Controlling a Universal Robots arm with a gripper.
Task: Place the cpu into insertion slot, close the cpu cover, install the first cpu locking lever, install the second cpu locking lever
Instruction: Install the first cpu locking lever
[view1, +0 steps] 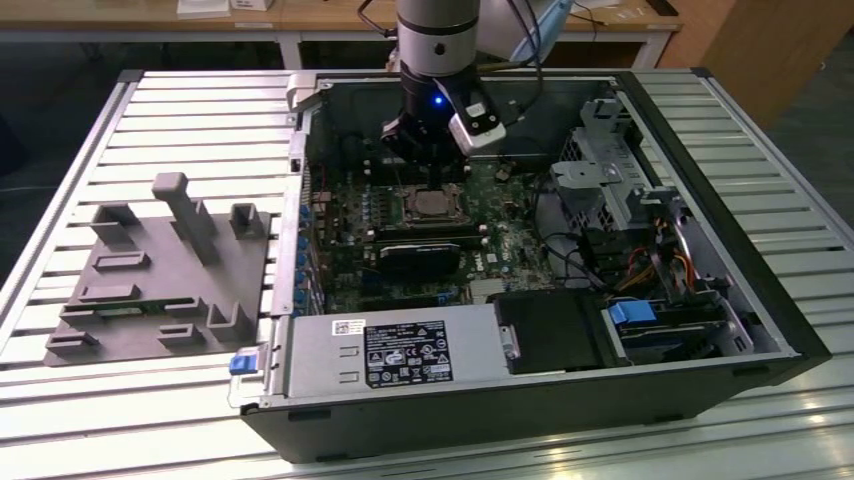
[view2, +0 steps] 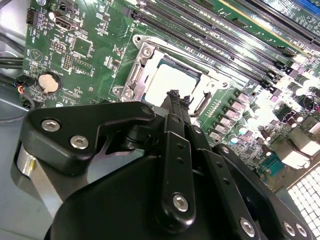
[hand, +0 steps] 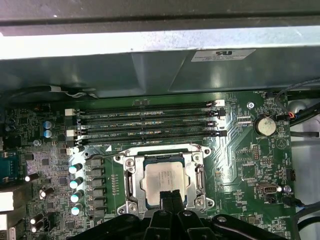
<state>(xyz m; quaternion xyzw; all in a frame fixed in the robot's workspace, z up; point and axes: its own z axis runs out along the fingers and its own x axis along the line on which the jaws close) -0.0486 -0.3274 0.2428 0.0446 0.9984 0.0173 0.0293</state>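
Observation:
The cpu (hand: 165, 176) lies flat in the insertion slot (hand: 162, 148) on the green motherboard, its silver-grey top showing. The cpu cover (hand: 131, 176) lies down around it as a silvery frame. A thin wire lever (view2: 202, 102) runs along one side of the socket. My gripper (hand: 170, 199) hangs just above the socket's edge, its black fingertips (view2: 175, 96) pressed together with nothing between them. In the exterior view the gripper (view1: 427, 160) is inside the open computer case, slightly behind the cpu (view1: 430, 205).
Long black memory slots (hand: 150, 120) run beside the socket. The case wall (view1: 304, 200), a drive cage (view1: 607, 170) and cables (view1: 587, 260) surround the board. A power supply (view1: 387, 355) sits at the front. A grey fixture (view1: 167, 270) lies on the slatted table.

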